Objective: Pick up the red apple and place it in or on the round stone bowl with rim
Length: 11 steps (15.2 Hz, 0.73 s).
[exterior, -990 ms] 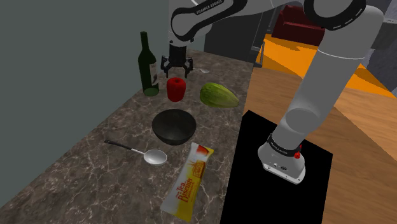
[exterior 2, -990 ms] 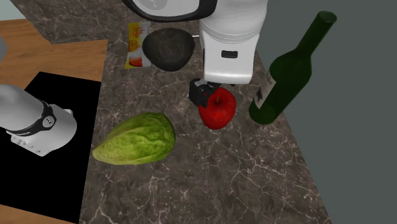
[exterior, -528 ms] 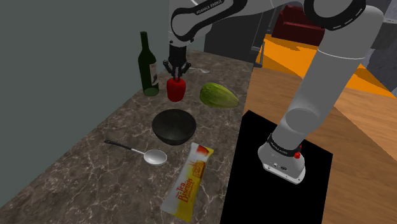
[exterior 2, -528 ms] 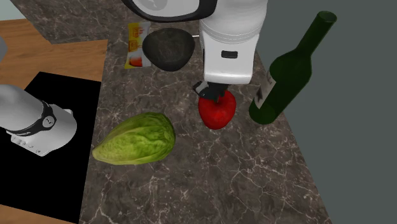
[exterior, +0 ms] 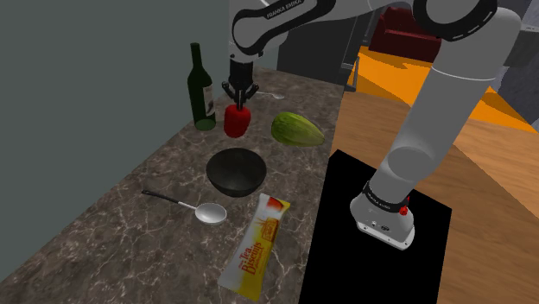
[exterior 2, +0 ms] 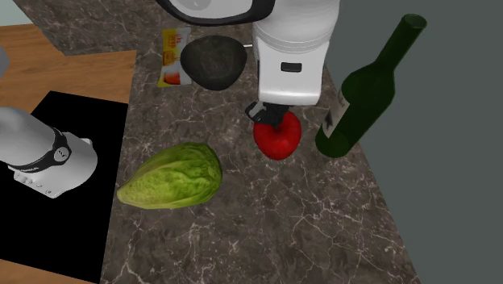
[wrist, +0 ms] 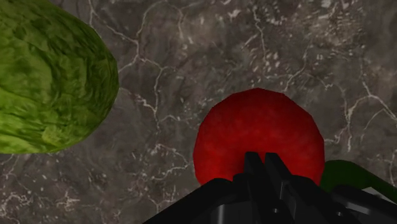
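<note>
Dark marble counter (exterior: 129, 237) bears bottle (exterior: 201, 91), lettuce (exterior: 297, 129), bowl (exterior: 236, 171), spoon (exterior: 187, 205) and biscuit packet (exterior: 256, 246)

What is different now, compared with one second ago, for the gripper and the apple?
The gripper, open above the red apple a second ago, closed on its top. In the last half second the apple shifted slightly with it, apparently just starting to lift off the counter. The dark bowl, bottle, green vegetable, spoon and packet stayed in place.
</note>
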Motion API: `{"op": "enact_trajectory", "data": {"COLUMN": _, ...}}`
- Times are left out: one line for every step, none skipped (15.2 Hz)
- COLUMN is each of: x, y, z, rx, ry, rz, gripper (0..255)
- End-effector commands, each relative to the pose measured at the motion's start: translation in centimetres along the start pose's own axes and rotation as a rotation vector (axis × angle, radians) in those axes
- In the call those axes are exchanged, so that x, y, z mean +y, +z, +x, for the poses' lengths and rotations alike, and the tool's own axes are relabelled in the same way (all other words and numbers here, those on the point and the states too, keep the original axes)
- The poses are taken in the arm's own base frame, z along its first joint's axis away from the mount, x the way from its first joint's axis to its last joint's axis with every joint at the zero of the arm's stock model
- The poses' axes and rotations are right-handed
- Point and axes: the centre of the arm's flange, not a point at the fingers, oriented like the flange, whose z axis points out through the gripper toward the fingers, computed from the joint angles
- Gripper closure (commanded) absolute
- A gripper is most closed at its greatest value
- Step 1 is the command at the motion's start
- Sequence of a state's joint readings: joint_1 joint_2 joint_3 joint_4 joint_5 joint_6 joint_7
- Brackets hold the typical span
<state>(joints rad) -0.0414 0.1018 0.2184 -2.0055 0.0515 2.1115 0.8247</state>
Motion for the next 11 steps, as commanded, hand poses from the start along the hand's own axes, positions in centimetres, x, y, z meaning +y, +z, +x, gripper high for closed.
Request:
{"op": "enact_trajectory", "data": {"x": 0.0, "y": -0.8, "z": -0.1, "rx": 0.000, "ry": 0.000, "rz": 0.000, "gripper": 255}}
{"op": "enact_trajectory", "data": {"x": -0.1, "y": -1.3, "z": -0.1, "rx": 0.000, "ry": 0.000, "rz": 0.000, "gripper": 255}}
{"op": "enact_trajectory", "data": {"x": -0.1, "y": -1.8, "z": -0.1, "rx": 0.000, "ry": 0.000, "rz": 0.000, "gripper": 255}}
{"op": "enact_trajectory", "data": {"x": -0.1, "y": -2.4, "z": -0.1, "rx": 0.000, "ry": 0.000, "rz": 0.000, "gripper": 255}}
{"op": "enact_trajectory", "data": {"x": -0.1, "y": -2.9, "z": -0.2, "rx": 0.000, "ry": 0.000, "rz": 0.000, "gripper": 255}}
{"op": "enact_trajectory", "data": {"x": -0.2, "y": -3.4, "z": -0.2, "rx": 0.000, "ry": 0.000, "rz": 0.000, "gripper": 255}}
{"op": "enact_trajectory", "data": {"x": -0.2, "y": -3.9, "z": -0.2, "rx": 0.000, "ry": 0.000, "rz": 0.000, "gripper": 255}}
{"op": "enact_trajectory", "data": {"x": -0.2, "y": -4.5, "z": -0.2, "rx": 0.000, "ry": 0.000, "rz": 0.000, "gripper": 255}}
{"op": "enact_trajectory", "data": {"x": -0.2, "y": -5.0, "z": -0.3, "rx": 0.000, "ry": 0.000, "rz": 0.000, "gripper": 255}}
{"op": "enact_trajectory", "data": {"x": -0.3, "y": -5.5, "z": -0.3, "rx": 0.000, "ry": 0.000, "rz": 0.000, "gripper": 255}}
{"op": "enact_trajectory", "data": {"x": -0.3, "y": -6.1, "z": -0.3, "rx": 0.000, "ry": 0.000, "rz": 0.000, "gripper": 255}}
